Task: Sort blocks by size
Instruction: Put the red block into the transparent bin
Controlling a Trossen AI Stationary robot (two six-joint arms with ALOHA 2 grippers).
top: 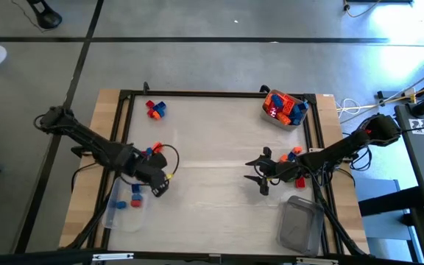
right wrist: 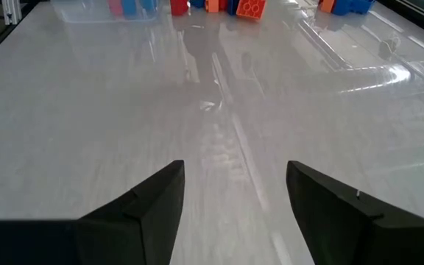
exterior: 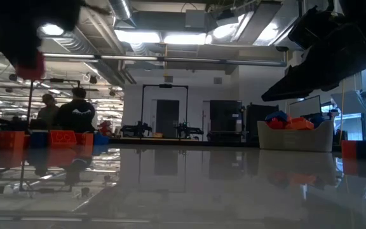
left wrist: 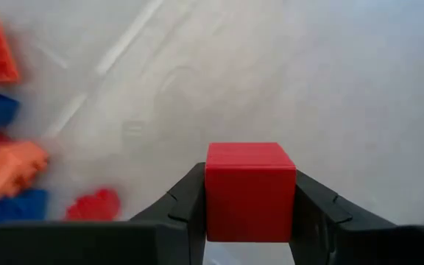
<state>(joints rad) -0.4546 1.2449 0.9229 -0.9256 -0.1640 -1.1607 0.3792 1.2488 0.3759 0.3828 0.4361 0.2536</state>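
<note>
On the table's left side, at nine o'clock: left gripper [left wrist: 249,221], fingers clamped on a red block [left wrist: 250,190], held above the table [top: 212,147].
Near tub: a clear tub [top: 124,210] at seven o'clock holds a few blue and red blocks [top: 135,199].
Right gripper [top: 260,177]: at four o'clock, fingers apart, holding nothing.
Blocks: a heaped tub [top: 283,109] at one o'clock; a small pile [top: 155,109] at eleven o'clock.
Second clear tub [top: 300,224]: at five o'clock.

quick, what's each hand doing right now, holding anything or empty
Left hand: closed on a red block.
Right hand: open, holding nothing.
</note>
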